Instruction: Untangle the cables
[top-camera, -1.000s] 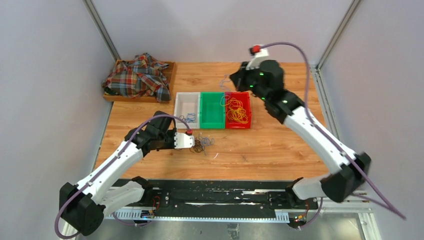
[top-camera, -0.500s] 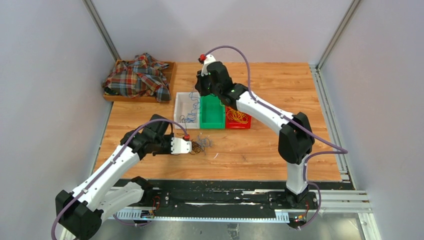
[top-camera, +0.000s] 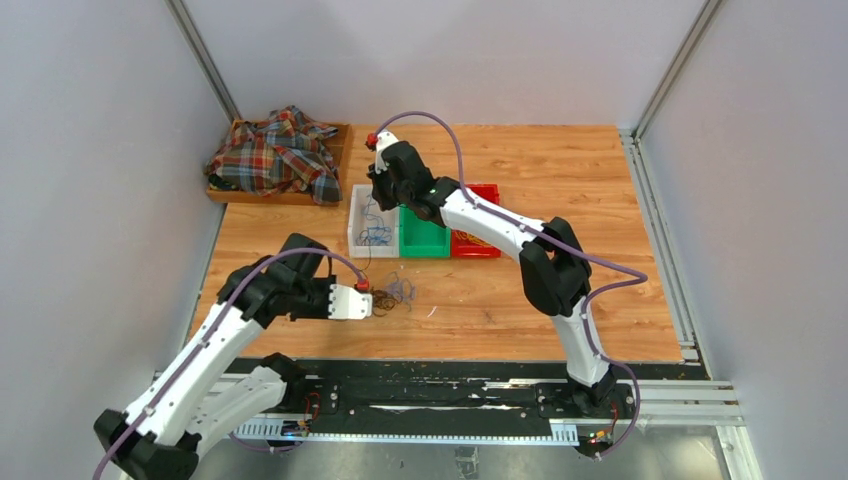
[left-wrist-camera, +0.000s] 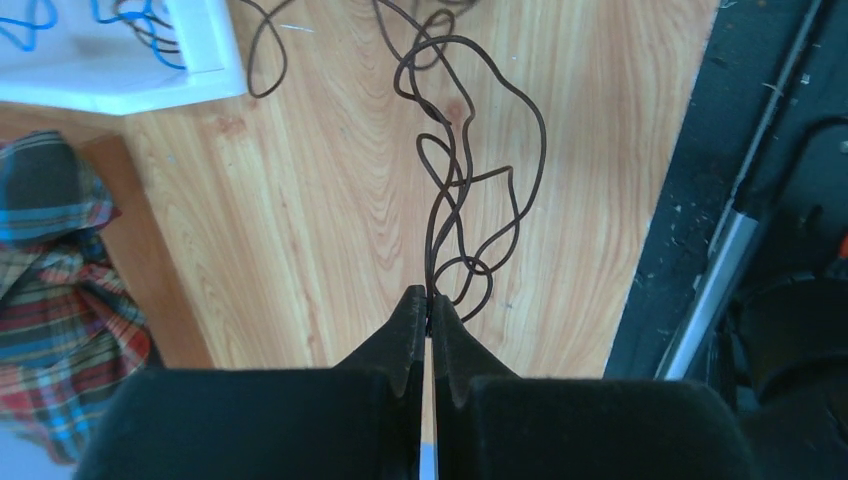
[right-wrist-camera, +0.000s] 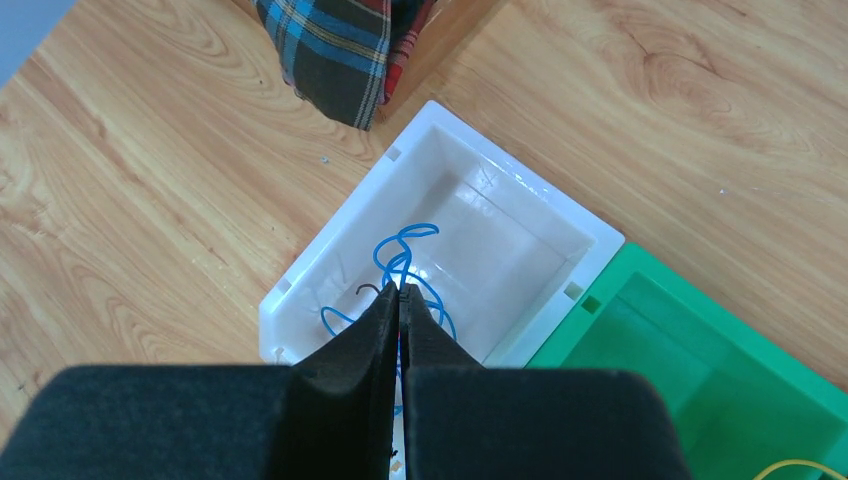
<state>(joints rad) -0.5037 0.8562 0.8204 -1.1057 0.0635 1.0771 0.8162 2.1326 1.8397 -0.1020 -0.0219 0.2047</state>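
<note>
I'd say partway: R gripper (right-wrist-camera: 400, 292) pinched on blue cable (right-wrist-camera: 410, 232) over white bin (right-wrist-camera: 520, 190); L gripper (left-wrist-camera: 428, 300) clamped on black cable (left-wrist-camera: 470, 180); tangle (top-camera: 398, 292) left to sort.

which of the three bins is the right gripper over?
The white bin, leftmost in the row, holding blue cables; the right gripper is shut on them above it. The green bin and red bin sit further right.

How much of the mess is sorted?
Partly done: yellow cables lie in the red bin, blue cables in the white bin. In hand: the right gripper holds a blue cable over that bin; the left gripper pinches a dark cable. Left: the small tangle on the table.
</note>
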